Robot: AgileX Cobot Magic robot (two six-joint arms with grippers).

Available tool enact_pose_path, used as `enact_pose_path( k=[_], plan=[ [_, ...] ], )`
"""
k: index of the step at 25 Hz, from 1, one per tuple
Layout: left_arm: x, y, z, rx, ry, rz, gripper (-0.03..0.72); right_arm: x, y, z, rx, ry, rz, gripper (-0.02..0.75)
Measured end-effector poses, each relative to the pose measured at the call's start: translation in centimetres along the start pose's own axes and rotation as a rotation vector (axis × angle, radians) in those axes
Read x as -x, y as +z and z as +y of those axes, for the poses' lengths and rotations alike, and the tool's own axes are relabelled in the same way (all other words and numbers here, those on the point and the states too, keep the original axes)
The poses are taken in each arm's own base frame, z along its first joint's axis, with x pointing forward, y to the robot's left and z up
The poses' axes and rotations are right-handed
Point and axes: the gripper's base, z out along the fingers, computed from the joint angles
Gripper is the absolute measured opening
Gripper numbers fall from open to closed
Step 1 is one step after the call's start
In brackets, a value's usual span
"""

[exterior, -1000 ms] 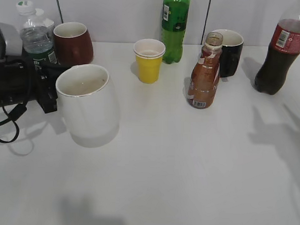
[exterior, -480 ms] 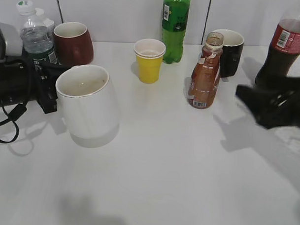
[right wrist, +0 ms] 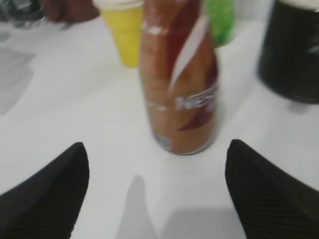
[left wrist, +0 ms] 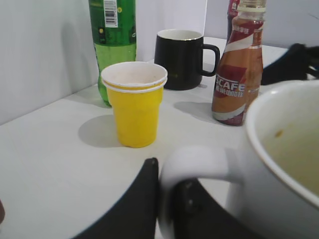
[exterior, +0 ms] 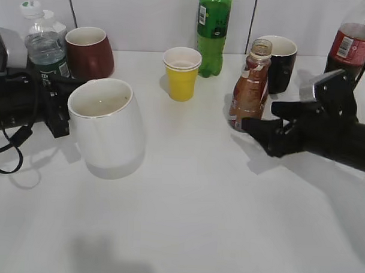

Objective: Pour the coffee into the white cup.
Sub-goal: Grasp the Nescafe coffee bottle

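Uncapped, the coffee (exterior: pixel 250 94) stands full beside the near-empty white cup (exterior: pixel 105 125).

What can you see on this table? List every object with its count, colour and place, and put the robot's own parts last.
Coffee bottle: one, brown with orange-brown label, uncapped, right of centre.
White cup: one, white, left of centre, handle in the left gripper.
Paper cup: one, yellow with white inside, back centre.
Green bottle: one, green, back centre, behind the paper cup.
Black mug: one, black with white inside, behind the coffee bottle.
Cola bottle: one, dark with red label, back right.
Maroon mug: one, dark red, back left.
Water bottle: one, clear, back left.
Left gripper: black, shut on the cup handle.
Right gripper: black, open, facing the coffee bottle.
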Motion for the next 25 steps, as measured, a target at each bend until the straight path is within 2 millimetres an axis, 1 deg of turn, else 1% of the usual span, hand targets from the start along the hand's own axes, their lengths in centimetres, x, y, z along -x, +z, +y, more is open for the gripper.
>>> enact_pose_path(
  k=[4, 8, 13, 18, 20, 25],
  plan=[
    [0.0, 0.0, 0.0, 0.000, 0.000, 0.000, 0.046, 0.2, 1.4, -1.4, -0.049, -0.003, -0.024, 0.674],
    [0.0, 0.0, 0.0, 0.000, 0.001, -0.001, 0.046, 0.4, 2.8, -2.1, -0.026, -0.035, -0.037, 0.674],
    [0.0, 0.0, 0.0, 0.000, 0.001, -0.001, 0.046, 0.5, 4.3, -2.9, -0.007, -0.027, -0.061, 0.672],
    [0.0, 0.0, 0.0, 0.000, 0.001, -0.001, 0.046, 0.5, 5.6, -3.3, 0.042, -0.036, -0.067, 0.664],
    [0.0, 0.0, 0.0, 0.000, 0.001, -0.001, 0.046, 0.1, 6.1, -3.4, 0.061, -0.023, -0.057, 0.658],
    [0.0, 0.0, 0.0, 0.000, 0.001, -0.001, 0.046, -0.2, 6.5, -3.6, 0.076, -0.020, -0.051, 0.629]
  ],
)
